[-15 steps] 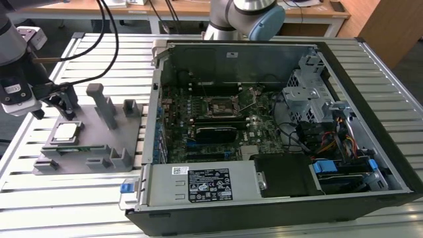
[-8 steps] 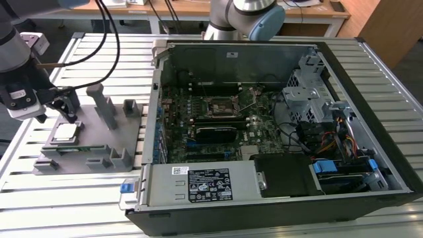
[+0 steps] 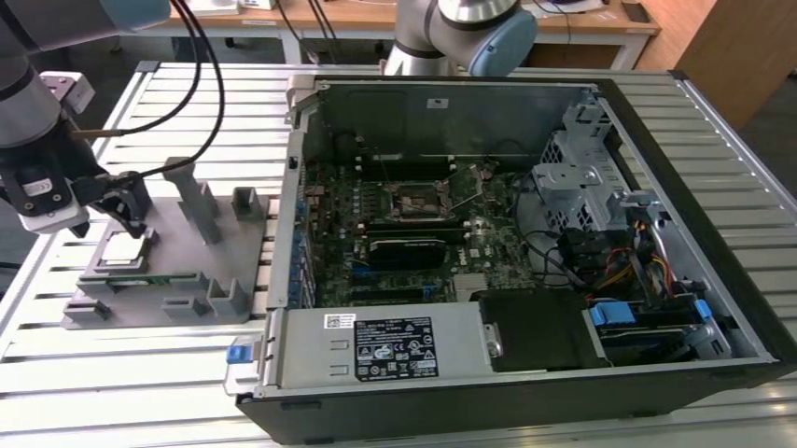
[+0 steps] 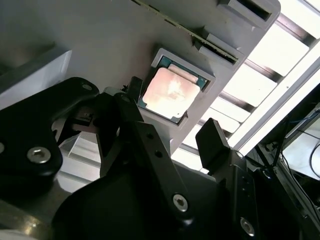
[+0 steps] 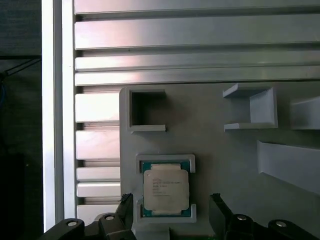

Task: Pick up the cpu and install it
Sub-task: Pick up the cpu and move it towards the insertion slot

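Hovering over cpu (image 5: 166,186), claw (image 5: 170,197) spread

I work over a table (image 3: 137,392) of pale metal slats (image 5: 190,37), long and ribbed, with dark grooves between them. In the first wrist view the slats carry a soft pinkish sheen, and in the second wrist view they glare almost white. Past the table's edge in the first wrist view the floor (image 5: 20,125) lies dark. In the exterior view a wooden desk (image 3: 355,17) on white legs (image 3: 289,45) stands behind the table, with dark cables (image 3: 327,19) hanging at its front. A tall wooden panel (image 3: 734,47) stands at the exterior view's right, with grey floor below it.
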Robot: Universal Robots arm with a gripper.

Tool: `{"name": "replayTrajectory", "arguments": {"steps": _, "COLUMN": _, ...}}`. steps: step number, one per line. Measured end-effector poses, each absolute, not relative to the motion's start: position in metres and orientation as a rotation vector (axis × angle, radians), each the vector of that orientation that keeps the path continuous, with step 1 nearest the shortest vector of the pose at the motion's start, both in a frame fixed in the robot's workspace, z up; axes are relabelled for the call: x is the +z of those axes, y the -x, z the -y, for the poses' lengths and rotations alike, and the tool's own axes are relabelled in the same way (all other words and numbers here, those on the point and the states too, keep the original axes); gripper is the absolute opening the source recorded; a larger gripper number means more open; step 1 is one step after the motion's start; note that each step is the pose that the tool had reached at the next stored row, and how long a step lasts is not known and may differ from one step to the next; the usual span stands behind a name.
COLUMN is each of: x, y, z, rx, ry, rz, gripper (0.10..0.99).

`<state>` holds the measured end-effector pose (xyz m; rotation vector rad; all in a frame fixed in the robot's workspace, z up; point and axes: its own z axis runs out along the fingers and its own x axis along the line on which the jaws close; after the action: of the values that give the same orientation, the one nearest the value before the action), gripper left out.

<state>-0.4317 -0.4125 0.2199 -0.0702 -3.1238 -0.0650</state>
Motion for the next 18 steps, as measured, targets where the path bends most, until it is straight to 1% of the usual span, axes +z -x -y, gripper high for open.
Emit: {"name": "replayTrajectory", "arguments": {"steps": 18, "x": 0.198, "y": 0.435, "z": 0.410, "rx": -0.065, "ry": 0.070, "rz": 3.124, "gripper": 0.706}}
